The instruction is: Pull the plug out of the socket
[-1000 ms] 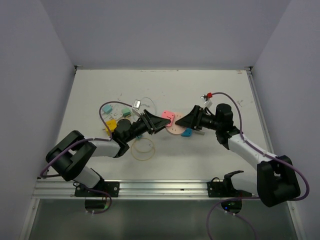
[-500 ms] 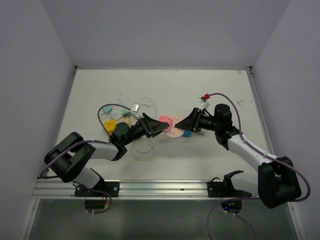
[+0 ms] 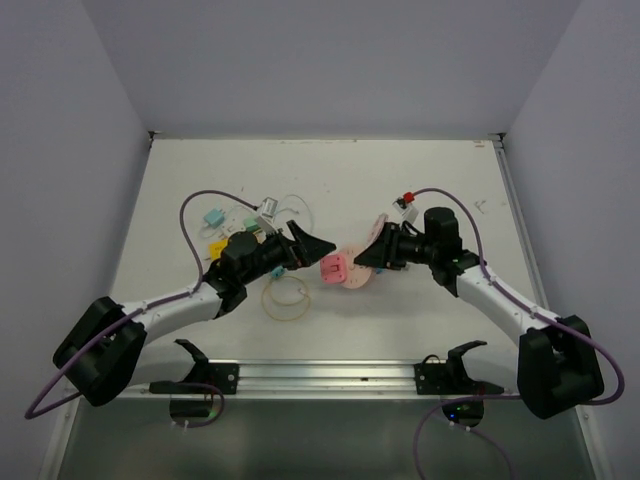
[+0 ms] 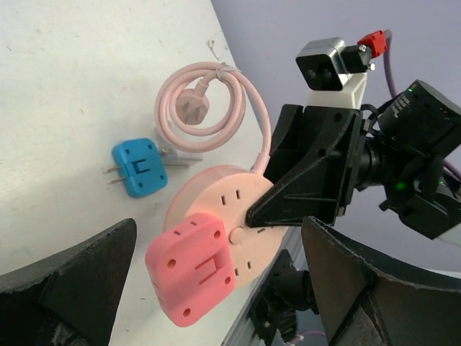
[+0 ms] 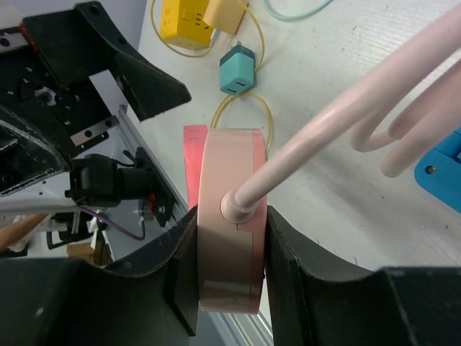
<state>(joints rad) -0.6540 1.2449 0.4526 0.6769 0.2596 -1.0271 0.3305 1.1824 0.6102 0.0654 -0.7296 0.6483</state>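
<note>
Both arms have moved. The left arm has drawn back toward 9 o'clock, its left claw [image 3: 315, 242] wide and empty, just apart from the plug [image 4: 191, 268]. The right claw [image 3: 368, 255] clamps the round pink socket [image 4: 216, 198] by its rim, tilted off the table [image 3: 200, 180]. The plug looks seated at the socket's 9 o'clock side, so the pull seems undone. Scuffed white table, plain lilac walls [image 3: 320, 70].
</note>
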